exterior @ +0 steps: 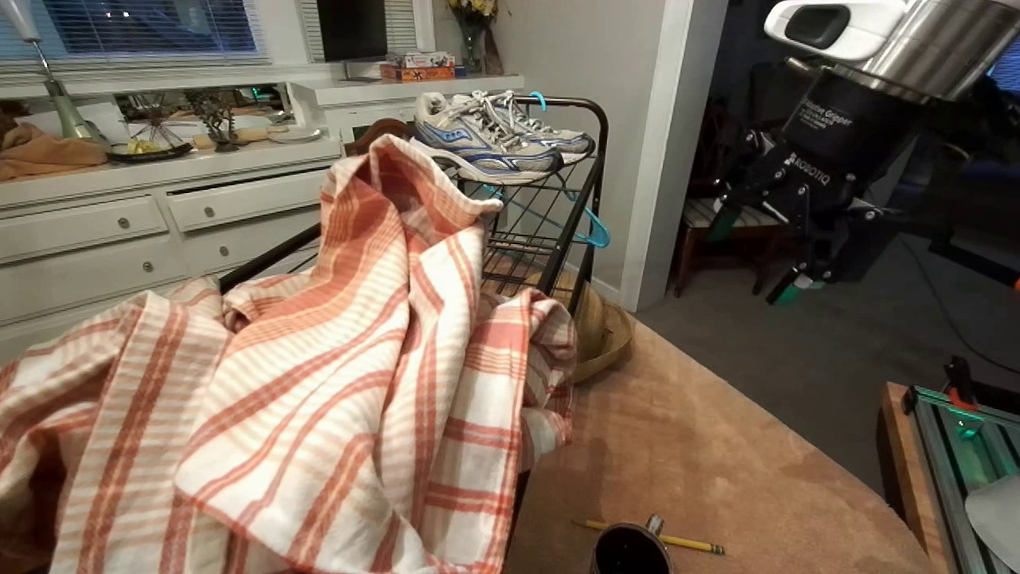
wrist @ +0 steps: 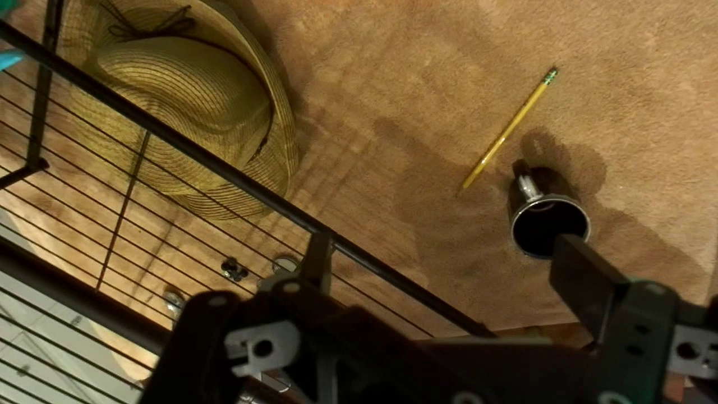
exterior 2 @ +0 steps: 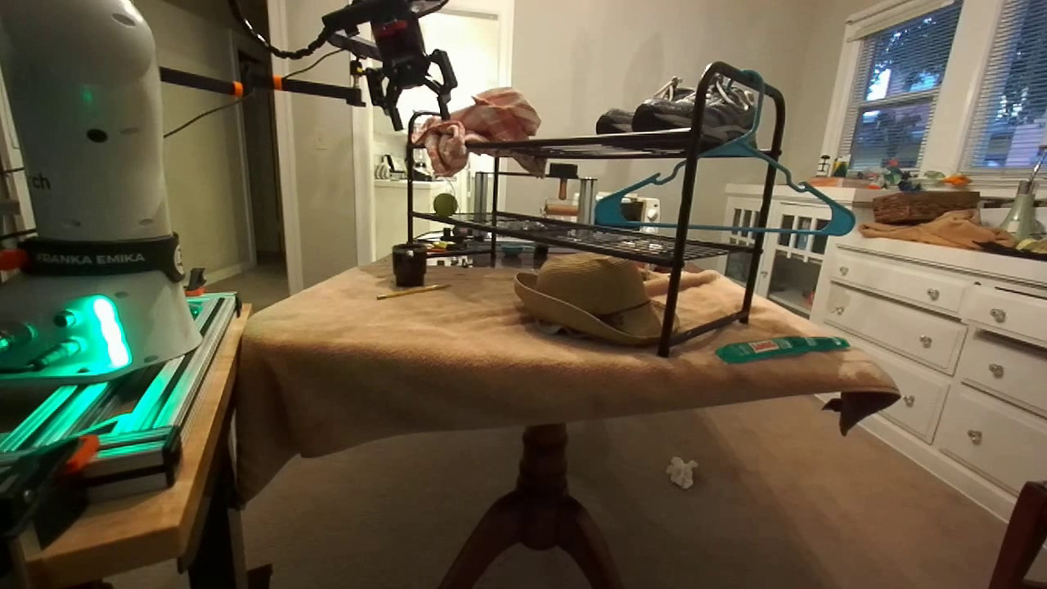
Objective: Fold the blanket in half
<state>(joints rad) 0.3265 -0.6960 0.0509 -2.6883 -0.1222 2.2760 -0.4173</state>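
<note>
The blanket, cream-white with orange-red plaid stripes, lies rumpled and bunched over one end of the rack's top shelf. It fills the left and middle of an exterior view (exterior: pixel 343 359), with a raised peak and folds hanging down. It shows smaller, at the shelf's end, in an exterior view (exterior 2: pixel 499 114). My gripper is open, fingers pointing down, with wide-spread fingertips in the wrist view (wrist: pixel 443 247). It hangs above and beside the blanket in both exterior views (exterior: pixel 753 257) (exterior 2: pixel 420 119). No cloth shows held. A dark shape between the fingers in the wrist view is the gripper's own body.
A black wire rack (exterior 2: pixel 675 286) stands on a tan-covered table (exterior 2: pixel 368 327). Shoes (exterior: pixel 486 139) sit on its top shelf and a blue hanger (exterior 2: pixel 728 231) hangs from its end. A straw hat (wrist: pixel 185 101), dark mug (wrist: pixel 552 188) and pencil (wrist: pixel 507 132) lie below.
</note>
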